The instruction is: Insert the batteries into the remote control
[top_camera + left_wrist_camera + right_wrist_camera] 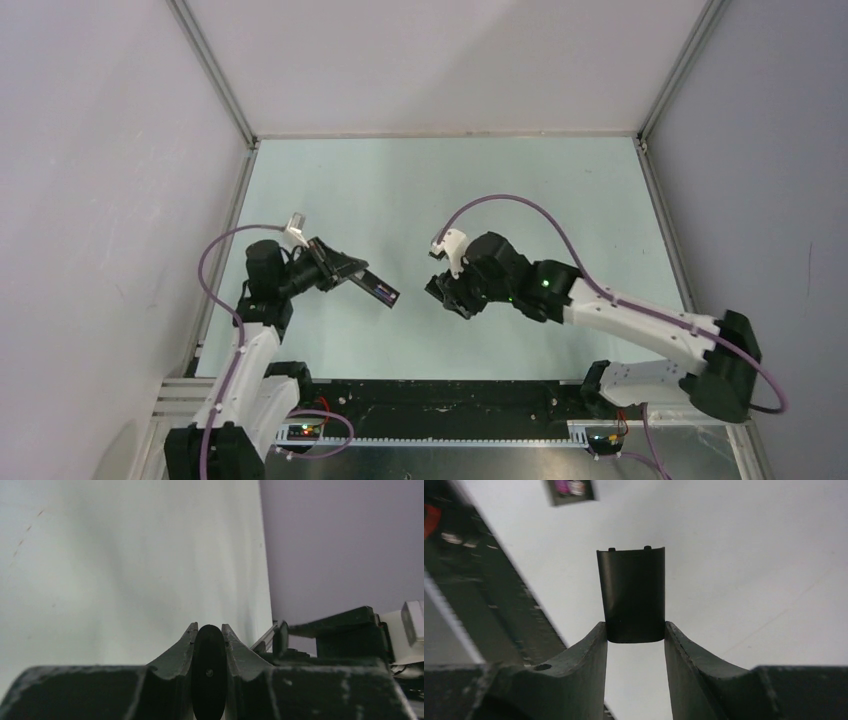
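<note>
The remote control (pixel 376 288) is up off the desk (pixel 400 180), held out by its near end so that the slim black bar slants towards the middle of the workspace, its free end pointing at the other arm. Seen from the right wrist, that free end shows at the top of the frame with its back open, and the batteries (pixel 569 487) sit in there side by side as two small blurred patches, one purple and one paler; I can't make out more of them than that. The left gripper (pixel 209 632) has its two fingers closed snugly on the remote, which shows end-on as a dark rounded slab wedged between them. Facing it, near but with a clear gap between, the right gripper (pixel 635 627) pinches the small black cover plate (pixel 631 592) by its lower edge, fingers pressed against either side, and the plate stands up from the fingertips with two little tabs along its far edge. Both arms reach in from the near edge of the pale green desk, grey walls around it.
</note>
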Controlling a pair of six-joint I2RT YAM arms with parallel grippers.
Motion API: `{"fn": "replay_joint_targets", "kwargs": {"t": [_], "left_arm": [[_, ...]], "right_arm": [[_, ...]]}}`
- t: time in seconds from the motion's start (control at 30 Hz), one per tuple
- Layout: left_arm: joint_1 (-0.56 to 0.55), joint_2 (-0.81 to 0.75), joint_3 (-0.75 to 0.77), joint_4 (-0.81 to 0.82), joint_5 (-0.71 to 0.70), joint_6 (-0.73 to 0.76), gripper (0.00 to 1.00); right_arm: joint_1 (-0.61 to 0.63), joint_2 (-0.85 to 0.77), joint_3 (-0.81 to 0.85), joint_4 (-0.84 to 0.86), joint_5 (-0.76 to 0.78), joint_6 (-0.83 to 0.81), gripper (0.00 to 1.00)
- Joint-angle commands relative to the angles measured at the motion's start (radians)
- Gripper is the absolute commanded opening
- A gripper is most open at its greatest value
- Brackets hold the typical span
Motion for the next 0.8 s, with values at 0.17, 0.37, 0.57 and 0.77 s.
{"fn": "replay_joint_targets", "kwargs": {"t": [0.17,0.37,0.57,0.77], "left_arm": [[-0.030,-0.119,0.037,0.195,0.080,-0.074,0.00],[-0.099,-0.176,0.041,0.204,0.074,-0.084,0.00],[-0.132,-0.217,0.037,0.205,0.097,-0.058,0.00],[-0.162,-0.242,0.033,0.205,0.100,-0.039,0.00]], "right_arm": [[0.231,-0.081,0.121,-0.024,0.215,0.324,0.26],[0.345,0.013,0.227,-0.061,0.375,0.305,0.26],[0.365,0.083,0.293,-0.106,0.403,0.272,0.26],[0.376,0.136,0.347,-0.161,0.418,0.256,0.26]]}}
